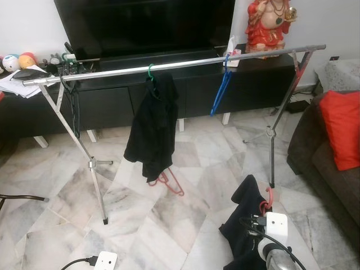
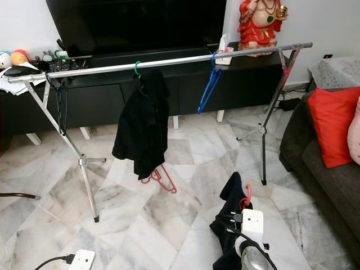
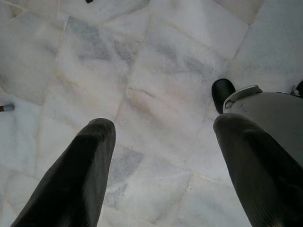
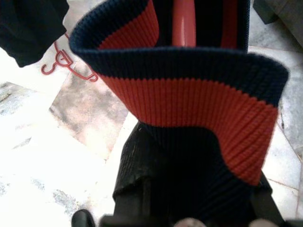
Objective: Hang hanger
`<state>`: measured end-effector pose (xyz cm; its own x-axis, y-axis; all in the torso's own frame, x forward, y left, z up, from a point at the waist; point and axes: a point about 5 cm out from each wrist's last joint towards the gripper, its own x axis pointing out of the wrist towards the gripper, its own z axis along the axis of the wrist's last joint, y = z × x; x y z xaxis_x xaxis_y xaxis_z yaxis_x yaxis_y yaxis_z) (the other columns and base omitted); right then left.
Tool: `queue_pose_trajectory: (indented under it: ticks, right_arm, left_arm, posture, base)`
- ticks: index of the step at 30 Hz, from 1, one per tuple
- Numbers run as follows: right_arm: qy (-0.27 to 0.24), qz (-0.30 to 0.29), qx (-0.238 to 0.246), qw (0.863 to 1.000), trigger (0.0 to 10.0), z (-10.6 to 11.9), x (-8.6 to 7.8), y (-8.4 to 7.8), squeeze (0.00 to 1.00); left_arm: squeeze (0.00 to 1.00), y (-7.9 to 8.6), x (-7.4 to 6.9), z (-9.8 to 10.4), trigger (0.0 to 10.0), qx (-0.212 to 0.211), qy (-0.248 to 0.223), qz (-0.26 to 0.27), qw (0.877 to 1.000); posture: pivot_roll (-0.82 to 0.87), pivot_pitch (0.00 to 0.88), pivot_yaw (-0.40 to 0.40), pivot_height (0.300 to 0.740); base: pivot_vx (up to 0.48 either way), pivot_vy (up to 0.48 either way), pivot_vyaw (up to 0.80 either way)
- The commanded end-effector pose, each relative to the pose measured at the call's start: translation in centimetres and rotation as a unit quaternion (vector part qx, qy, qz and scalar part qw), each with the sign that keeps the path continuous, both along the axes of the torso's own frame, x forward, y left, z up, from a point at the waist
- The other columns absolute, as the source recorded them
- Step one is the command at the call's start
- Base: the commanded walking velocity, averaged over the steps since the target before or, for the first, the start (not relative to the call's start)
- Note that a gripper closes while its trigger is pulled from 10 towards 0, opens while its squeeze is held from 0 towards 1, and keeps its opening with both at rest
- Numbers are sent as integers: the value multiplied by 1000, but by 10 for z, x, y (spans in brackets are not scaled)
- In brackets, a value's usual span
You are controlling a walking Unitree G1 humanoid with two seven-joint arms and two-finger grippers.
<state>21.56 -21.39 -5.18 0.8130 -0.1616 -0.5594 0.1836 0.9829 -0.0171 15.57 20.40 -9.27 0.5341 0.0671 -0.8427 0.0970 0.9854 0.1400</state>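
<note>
Risk of a missed hook is the main concern: the red hanger point(image 1: 269, 198), loaded with a dark garment point(image 1: 243, 225), sits at lower right of the frame, well below and apart from the rail point(image 1: 185, 63); the hanging fabric may swing or slide off during the lift. Right gripper point(image 4: 189, 189) is low, wrist raised, fingers closed on the garment's striped collar and hanger neck. Left gripper point(image 3: 161, 165) hangs idle, fingers spread over the marble floor point(image 3: 142, 71). A second red hanger point(image 1: 169, 183) lies on the floor under the hung black garment point(image 1: 153, 126).
</note>
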Motion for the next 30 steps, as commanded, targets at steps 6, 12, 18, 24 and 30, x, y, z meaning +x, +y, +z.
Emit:
queue_pose_trajectory:
  ticks: [6, 12, 18, 24, 30]
  right_arm:
    - [-17, -2, -4, 1000, 10000, 5, 6, -2, 0]
    - [-16, -2, -3, 1000, 10000, 5, 6, -2, 0]
    - [-16, -4, -2, 1000, 10000, 5, 6, -2, 0]
    - [-16, -5, -2, 1000, 10000, 5, 6, -2, 0]
    - [-17, -6, -2, 1000, 10000, 5, 6, -3, 0]
  left_arm:
    - [0, 2, -2, -1, 10000, 4, 4, 3, 1000]
    - [0, 3, -1, 0, 10000, 1, 4, 6, 1000]
    - [0, 4, -1, 0, 10000, 3, 4, 10, 1000]
    - [0, 5, -1, 0, 10000, 11, 3, 2, 1000]
    - [0, 4, 0, 1, 10000, 4, -3, 5, 1000]
  posture:
    - [-27, 0, 45, 740]
    - [-27, 0, 45, 740]
    - [-26, 0, 47, 740]
    - [-24, 0, 47, 740]
    - [-25, 0, 47, 740]
  base:
    - [0, 0, 0]
    - [0, 0, 0]
    - [0, 0, 0]
    - [0, 0, 0]
    - [0, 0, 0]
